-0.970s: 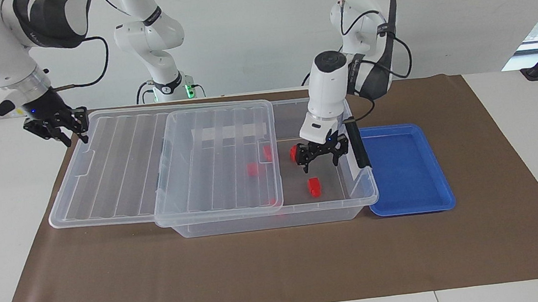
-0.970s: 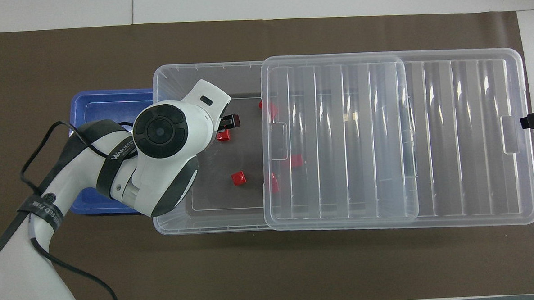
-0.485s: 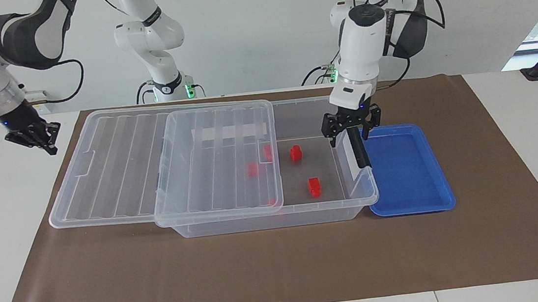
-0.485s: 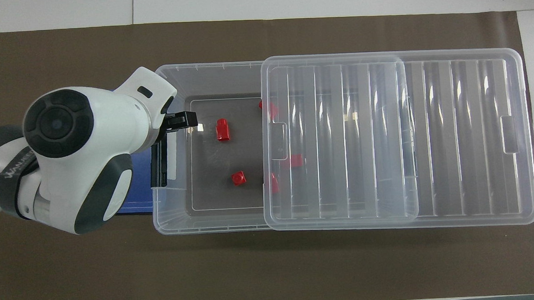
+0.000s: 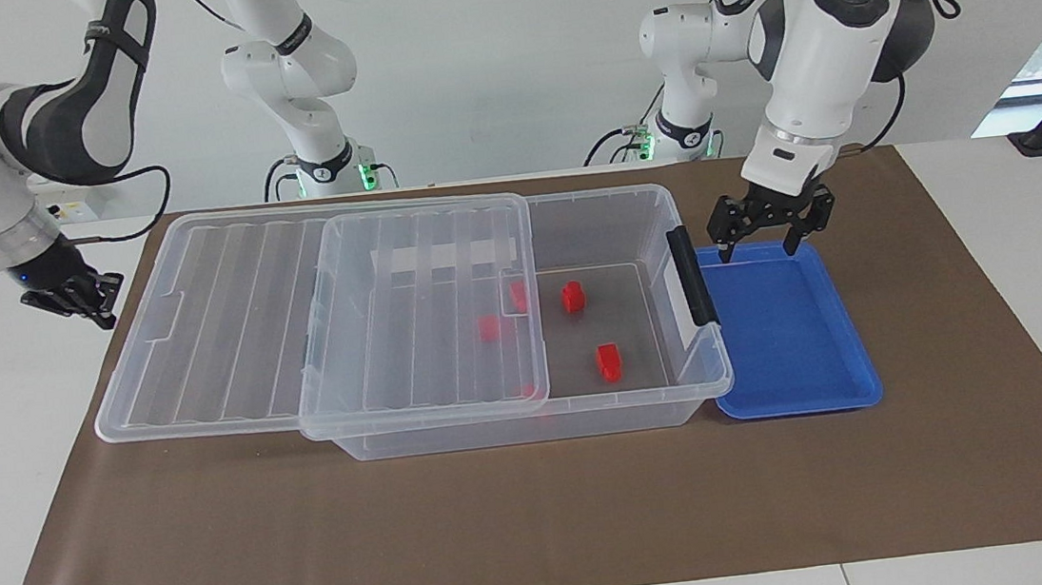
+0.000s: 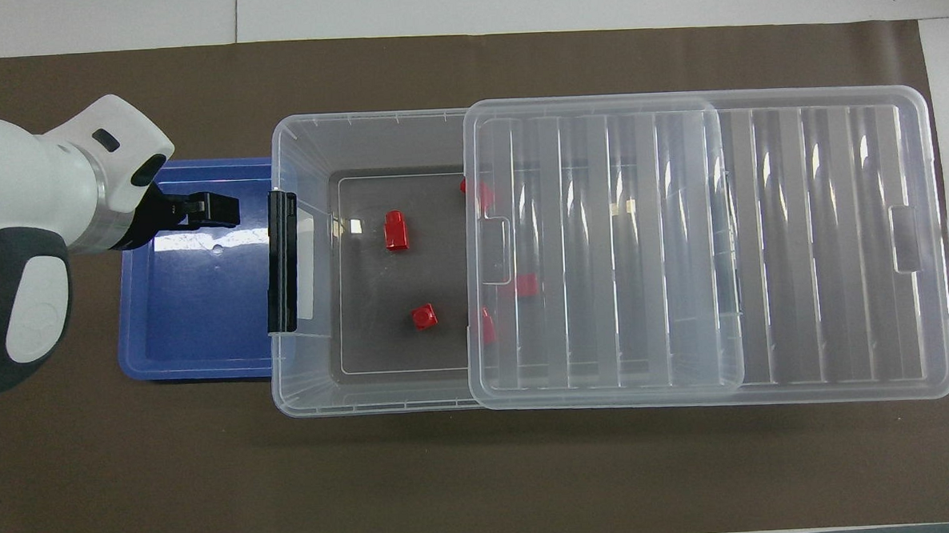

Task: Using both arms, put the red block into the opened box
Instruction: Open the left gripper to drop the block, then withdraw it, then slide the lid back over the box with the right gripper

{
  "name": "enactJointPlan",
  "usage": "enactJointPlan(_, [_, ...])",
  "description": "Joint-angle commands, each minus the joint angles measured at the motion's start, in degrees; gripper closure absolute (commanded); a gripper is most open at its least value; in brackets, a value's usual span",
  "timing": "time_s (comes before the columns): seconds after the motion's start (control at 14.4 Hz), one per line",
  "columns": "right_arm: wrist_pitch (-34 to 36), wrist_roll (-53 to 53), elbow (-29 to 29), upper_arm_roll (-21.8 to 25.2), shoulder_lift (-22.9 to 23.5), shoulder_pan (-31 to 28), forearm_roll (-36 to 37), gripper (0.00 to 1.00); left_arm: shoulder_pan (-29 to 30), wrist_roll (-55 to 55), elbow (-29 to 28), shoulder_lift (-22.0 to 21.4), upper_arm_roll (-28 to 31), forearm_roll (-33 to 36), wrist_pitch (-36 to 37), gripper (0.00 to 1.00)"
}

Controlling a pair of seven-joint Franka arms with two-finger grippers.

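Observation:
The clear box (image 5: 533,417) (image 6: 303,386) stands on the brown mat. Its ribbed lid (image 5: 228,330) (image 6: 802,244) is slid toward the right arm's end, so the end by the black latch (image 5: 692,276) (image 6: 282,271) is uncovered. One red block (image 5: 573,296) (image 6: 395,230) lies on the uncovered floor, a second (image 5: 609,361) (image 6: 424,317) farther from the robots. More red blocks (image 5: 489,327) (image 6: 526,285) show through the lid. My left gripper (image 5: 762,245) (image 6: 216,210) hangs open and empty over the blue tray. My right gripper (image 5: 82,301) is shut, empty, off the lid's end.
A shallow blue tray (image 5: 788,334) (image 6: 196,311) lies against the box at the left arm's end, with nothing in it. White tabletop (image 5: 8,428) borders the brown mat (image 5: 543,520) on every side.
My left gripper has lifted out of the box, leaving the red block on its floor, and moved over the blue tray. My right gripper has drawn away from the lid and shut.

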State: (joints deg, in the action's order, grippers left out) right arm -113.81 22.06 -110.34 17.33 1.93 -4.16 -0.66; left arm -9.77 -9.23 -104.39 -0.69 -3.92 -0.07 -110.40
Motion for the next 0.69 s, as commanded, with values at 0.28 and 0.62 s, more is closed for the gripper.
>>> enactJointPlan(0.28, [-1.0,-2.1,-1.5,-0.6,-0.7,1.1,-0.5,1.00,7.4,12.2,10.8,0.7,-0.3,-4.0,14.0,0.00])
enactJointPlan(0.62, [-1.1,-9.2,-2.4,-2.2,-1.0,3.9,-0.5,1.00,8.2,14.1,14.6,1.1,-0.2,-4.1,18.7,0.00])
